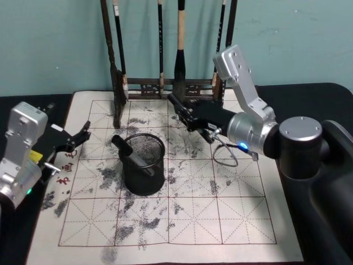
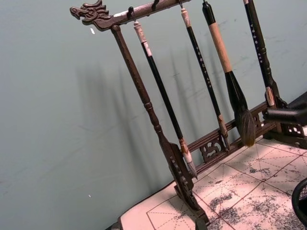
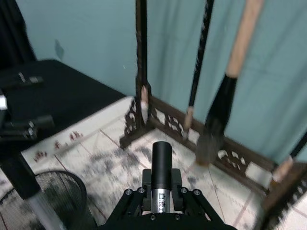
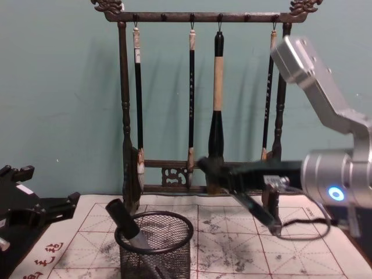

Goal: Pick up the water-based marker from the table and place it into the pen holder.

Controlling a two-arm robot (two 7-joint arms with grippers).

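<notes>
You are holding the water-based marker (image 3: 162, 165) in your right claw (image 1: 186, 115), whose fingers are clamping its barrel. It is hanging above the inked mat (image 1: 220, 215), just in front of the brush rack (image 4: 123, 116) and behind and to the right of the pen holder (image 1: 144, 179). The marker is probably handling as a light, stiff piece, and its smooth round barrel may be prone to swivelling, so a mid-barrel grip is likely serving you best. The marker's rear end is sticking out below the claw, and its label is too small to read. From the head camera, marker and claw are merging into one dark shape. A second marker (image 1: 131, 153) is leaning inside the holder. Your left claw (image 1: 70, 139) is sitting parked at the worktop's (image 1: 309, 91) left edge.
</notes>
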